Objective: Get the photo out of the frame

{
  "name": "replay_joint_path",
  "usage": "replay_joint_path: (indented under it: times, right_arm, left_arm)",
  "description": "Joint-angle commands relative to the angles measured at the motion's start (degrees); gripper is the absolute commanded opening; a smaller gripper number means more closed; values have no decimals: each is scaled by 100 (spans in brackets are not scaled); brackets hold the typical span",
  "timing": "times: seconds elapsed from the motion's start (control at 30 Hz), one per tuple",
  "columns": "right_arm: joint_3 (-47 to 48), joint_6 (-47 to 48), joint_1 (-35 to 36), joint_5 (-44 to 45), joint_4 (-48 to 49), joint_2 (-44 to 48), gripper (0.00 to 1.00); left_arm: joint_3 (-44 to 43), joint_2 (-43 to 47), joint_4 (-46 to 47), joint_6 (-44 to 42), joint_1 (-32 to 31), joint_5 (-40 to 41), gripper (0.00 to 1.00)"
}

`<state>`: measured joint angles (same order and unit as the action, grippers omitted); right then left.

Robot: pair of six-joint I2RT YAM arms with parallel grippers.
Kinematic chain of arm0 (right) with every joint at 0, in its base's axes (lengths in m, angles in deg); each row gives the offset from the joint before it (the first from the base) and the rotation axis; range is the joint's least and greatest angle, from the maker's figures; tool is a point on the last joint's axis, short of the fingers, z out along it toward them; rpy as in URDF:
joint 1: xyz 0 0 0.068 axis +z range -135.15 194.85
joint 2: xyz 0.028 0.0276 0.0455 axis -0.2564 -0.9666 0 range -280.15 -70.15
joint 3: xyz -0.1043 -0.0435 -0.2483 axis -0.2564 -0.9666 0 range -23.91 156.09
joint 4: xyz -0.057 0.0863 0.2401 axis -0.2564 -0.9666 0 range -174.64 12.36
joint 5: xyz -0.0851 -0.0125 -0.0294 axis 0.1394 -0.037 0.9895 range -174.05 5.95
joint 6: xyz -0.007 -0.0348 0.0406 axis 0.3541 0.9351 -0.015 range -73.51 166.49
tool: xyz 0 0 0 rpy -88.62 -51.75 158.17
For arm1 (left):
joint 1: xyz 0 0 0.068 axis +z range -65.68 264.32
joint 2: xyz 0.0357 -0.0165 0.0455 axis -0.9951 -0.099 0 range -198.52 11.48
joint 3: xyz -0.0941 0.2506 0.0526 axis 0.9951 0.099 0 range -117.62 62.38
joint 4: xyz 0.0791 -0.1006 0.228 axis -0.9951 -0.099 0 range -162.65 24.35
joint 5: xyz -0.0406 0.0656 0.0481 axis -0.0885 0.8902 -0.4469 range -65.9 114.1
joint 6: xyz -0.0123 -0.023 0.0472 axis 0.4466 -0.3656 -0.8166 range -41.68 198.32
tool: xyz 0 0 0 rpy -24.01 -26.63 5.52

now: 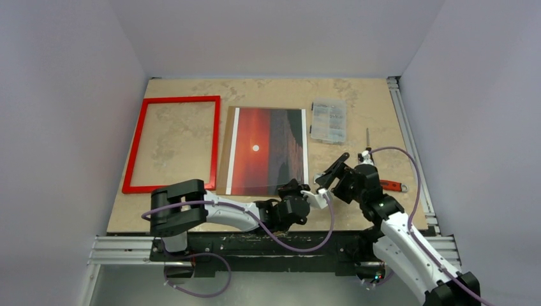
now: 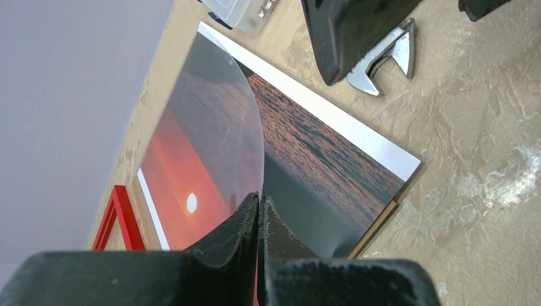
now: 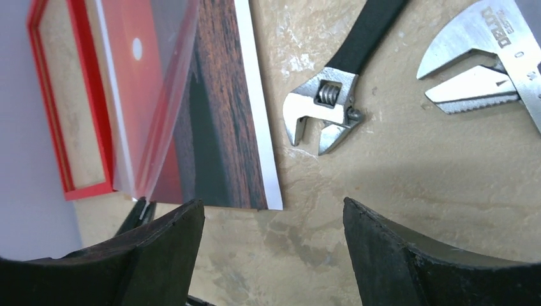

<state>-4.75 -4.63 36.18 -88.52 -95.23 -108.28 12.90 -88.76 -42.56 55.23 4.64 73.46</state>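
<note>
The photo (image 1: 268, 150), a sunset print with white side strips, lies flat on the table, outside the frame. The red frame (image 1: 173, 100) lies to its left with bare table showing through it. A clear plastic sheet (image 2: 217, 127) curls up off the photo's near edge. My left gripper (image 2: 260, 199) is shut on that sheet's edge, at the photo's near right part (image 1: 288, 187). My right gripper (image 3: 273, 210) is open and holds nothing. It hangs over bare table just off the photo's near right corner (image 1: 332, 171).
A clear box of small parts (image 1: 328, 119) and a thin screwdriver (image 1: 368, 137) lie right of the photo. An adjustable wrench (image 3: 332, 102) and a second steel tool (image 3: 485, 57) lie close to the right gripper. Walls enclose the table on three sides.
</note>
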Motion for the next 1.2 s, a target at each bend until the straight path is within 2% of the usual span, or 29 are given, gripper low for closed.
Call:
replay_joint_path:
  times: [0.0, 0.1, 0.17, 0.4, 0.53, 0.8, 0.87, 0.97, 1.17]
  right_arm:
    - [-363, -25, -367, -1093, 1035, -101, 78]
    - [-634, 16, -434, -1742, 2004, -710, 71]
    - [-778, 31, -458, -1940, 2511, -1044, 62]
    - [-1016, 120, -497, -2137, 3355, -1573, 50]
    - [-1117, 97, -506, -2218, 3656, -1860, 46]
    - [-1204, 7, -507, -2367, 4263, -2440, 46]
    - [-1203, -44, -511, -2474, 4481, -2704, 46]
    - [-1222, -167, -506, -2673, 4932, -3141, 40]
    - [-1295, -401, -506, -2910, 5769, -3804, 39]
  left_arm:
    - [79, 242, 211, 180, -5, 79, 0]
    - [46, 242, 205, 182, -5, 73, 0]
    - [43, 242, 212, 191, -5, 70, 0]
    - [60, 286, 152, 286, -8, 60, 0]
    - [56, 279, 119, 345, -7, 24, 0]
    - [34, 302, 26, 403, -13, 16, 0]
    - [29, 304, 22, 401, -13, 12, 0]
    - [17, 304, 12, 408, -12, 12, 0]
    - [-18, 330, -48, 436, -13, -18, 0]
